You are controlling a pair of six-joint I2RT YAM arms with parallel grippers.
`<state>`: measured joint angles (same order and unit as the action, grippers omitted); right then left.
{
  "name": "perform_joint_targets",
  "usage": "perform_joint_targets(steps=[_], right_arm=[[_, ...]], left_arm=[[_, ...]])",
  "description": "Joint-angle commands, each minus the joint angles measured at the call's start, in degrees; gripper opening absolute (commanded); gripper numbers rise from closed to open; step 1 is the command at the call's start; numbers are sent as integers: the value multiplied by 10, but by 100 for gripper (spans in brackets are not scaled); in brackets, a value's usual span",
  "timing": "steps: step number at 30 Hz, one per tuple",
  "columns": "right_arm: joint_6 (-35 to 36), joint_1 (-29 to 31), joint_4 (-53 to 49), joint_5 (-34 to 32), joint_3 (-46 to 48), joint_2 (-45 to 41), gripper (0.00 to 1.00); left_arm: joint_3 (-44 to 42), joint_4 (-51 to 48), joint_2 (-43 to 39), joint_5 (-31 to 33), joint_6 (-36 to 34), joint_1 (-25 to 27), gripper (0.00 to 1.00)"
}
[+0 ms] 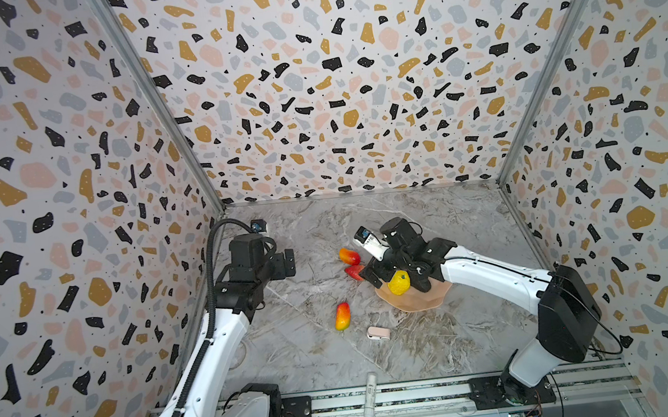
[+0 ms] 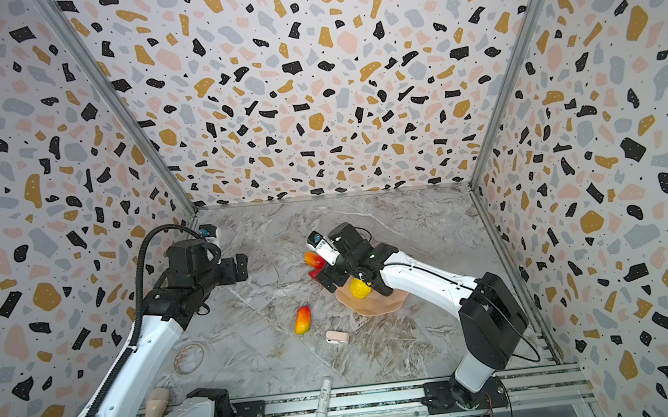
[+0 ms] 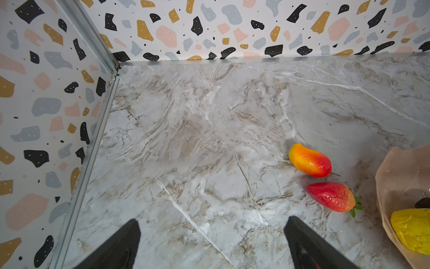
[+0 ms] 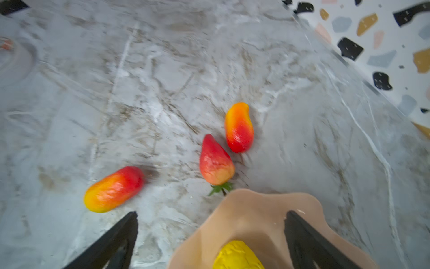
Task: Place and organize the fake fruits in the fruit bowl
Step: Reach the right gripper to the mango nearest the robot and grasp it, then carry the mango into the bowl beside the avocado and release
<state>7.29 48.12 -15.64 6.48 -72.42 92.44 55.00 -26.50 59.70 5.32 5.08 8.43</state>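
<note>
Fingers (image 4: 118,240) of the right gripper (image 4: 211,213) stand spread wide above the fruit bowl (image 4: 256,209), pinching nothing. The bumpy yellow citrus (image 4: 237,256) lies in the bowl below the gap and touches neither finger. In both top views this gripper hangs over the peach-pink bowl (image 1: 416,304), which sits right of the middle of the marble table (image 1: 318,365), with the citrus (image 1: 399,282) showing between its jaws.

The left gripper (image 3: 212,219) is also spread and empty. It is held above bare marble near the table's left edge.

In the left wrist view a small dark lump (image 3: 422,203) sits in the bowl beside the citrus; it may be the black fruit, but it is cut off at the frame edge.

Three fruits lie on the table outside the bowl:
- The strawberry (image 3: 331,196) has its green cap just beside the bowl's rim.
- One mango (image 3: 310,160) lies just beyond the strawberry, toward the back edge.
- The other mango (image 1: 342,316) lies apart, near the table's middle.

A pale pink clip (image 1: 378,333) rests near that mango, toward the front edge. A white tube (image 1: 370,394) lies at the front edge.
</note>
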Motion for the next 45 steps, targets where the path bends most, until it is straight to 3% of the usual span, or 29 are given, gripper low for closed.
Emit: perform_joint_targets(steps=[1,5,7,9,13,20,31,34,41,45], right_arm=[[-27,48,15,33,-25,38,99],[-96,96,35,10,-55,112,99],[-177,110,22,-60,-81,149,100],[-236,122,5,-89,-105,175,99],[-303,151,22,-134,-93,190,98],[-344,165,34,-133,-58,194,90],[-383,179,39,-168,-7,184,86],[-382,180,49,-163,-4,187,78],[-346,183,55,-173,-21,171,44],[-297,182,39,-203,-42,136,34]], left_arm=[[-8,21,-2,-4,-8,3,100],[-10,19,-5,-3,-9,3,100],[-10,19,-9,-1,-10,3,100],[-12,22,-10,-2,-10,3,100],[-16,25,-10,-4,-10,3,100],[-21,24,-19,-3,-10,3,100],[-21,27,-15,-8,-9,3,100],[-22,26,-16,-8,-9,3,99],[-26,31,-13,-9,-9,3,100],[-27,31,-12,-9,-9,3,99]])
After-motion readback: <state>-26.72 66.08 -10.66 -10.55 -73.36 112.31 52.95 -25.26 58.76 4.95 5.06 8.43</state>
